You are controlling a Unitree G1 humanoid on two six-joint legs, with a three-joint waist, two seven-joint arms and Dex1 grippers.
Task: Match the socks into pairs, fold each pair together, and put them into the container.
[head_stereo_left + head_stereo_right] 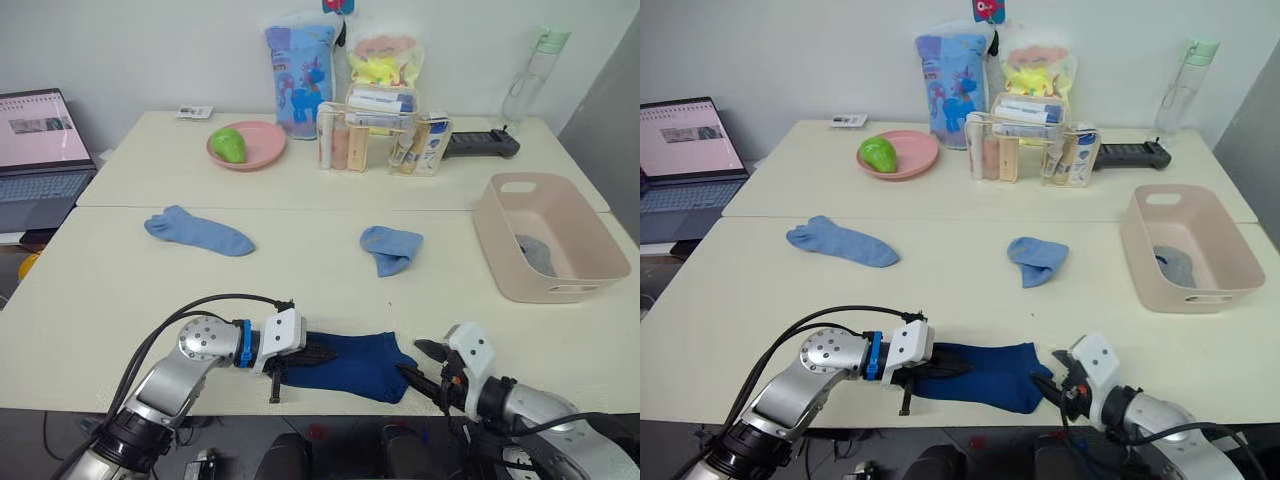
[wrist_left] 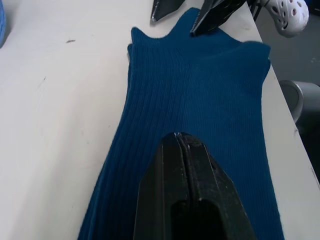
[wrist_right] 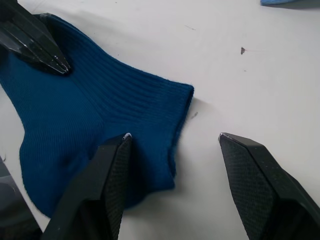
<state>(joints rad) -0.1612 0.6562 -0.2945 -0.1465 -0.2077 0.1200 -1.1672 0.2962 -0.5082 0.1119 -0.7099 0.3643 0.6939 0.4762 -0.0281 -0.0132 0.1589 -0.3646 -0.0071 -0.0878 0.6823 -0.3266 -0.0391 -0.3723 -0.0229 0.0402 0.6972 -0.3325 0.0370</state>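
Pink-beige container (image 1: pixel 497 225) with grey sock (image 1: pixel 538 255) inside; left hand (image 1: pixel 322 352) pinching navy socks (image 1: pixel 350 365), right hand (image 1: pixel 425 364) spread.

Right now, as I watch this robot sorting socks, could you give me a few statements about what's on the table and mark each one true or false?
1. The left gripper is shut on the navy sock. True.
2. The right gripper is closed tight. False: its fingers stand open, one resting on the navy sock's edge, the other over bare table.
3. The container holds something grey. True: a grey sock lies inside.
4. The two light blue socks lie stacked together. False: they lie apart on the table.
5. The pink plate holds a sock. False: it holds a green object.
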